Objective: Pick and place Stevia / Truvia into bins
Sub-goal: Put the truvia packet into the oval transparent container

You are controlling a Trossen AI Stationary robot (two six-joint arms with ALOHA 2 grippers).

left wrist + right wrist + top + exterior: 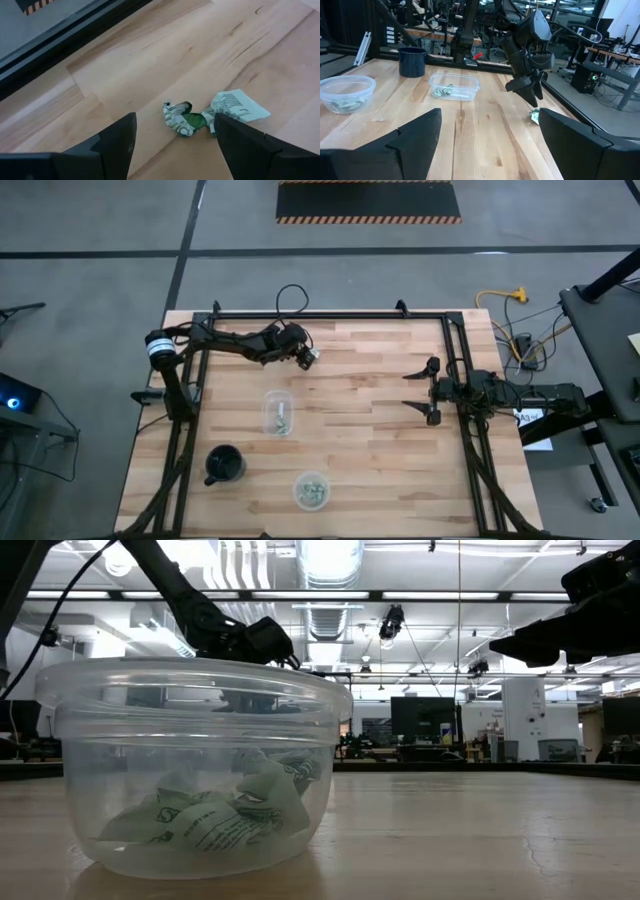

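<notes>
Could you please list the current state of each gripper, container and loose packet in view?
Left gripper: open, fingers straddling the crumpled packet.
Right gripper: open, waiting at the table's right edge.
Crumpled packet: loose on the table.
Square bin: holds packets.
Round bin: holds packets.
Black mug: upright.

Left gripper (310, 356): far-middle table (380, 440) area, above one loose packet (182, 118).
Square bin (278, 412): nearer than that, holding packets.
Round bin (311, 491): near edge, holding packets.
Mug (224, 465): left of round bin.
Right gripper (418, 390): right side.
</notes>
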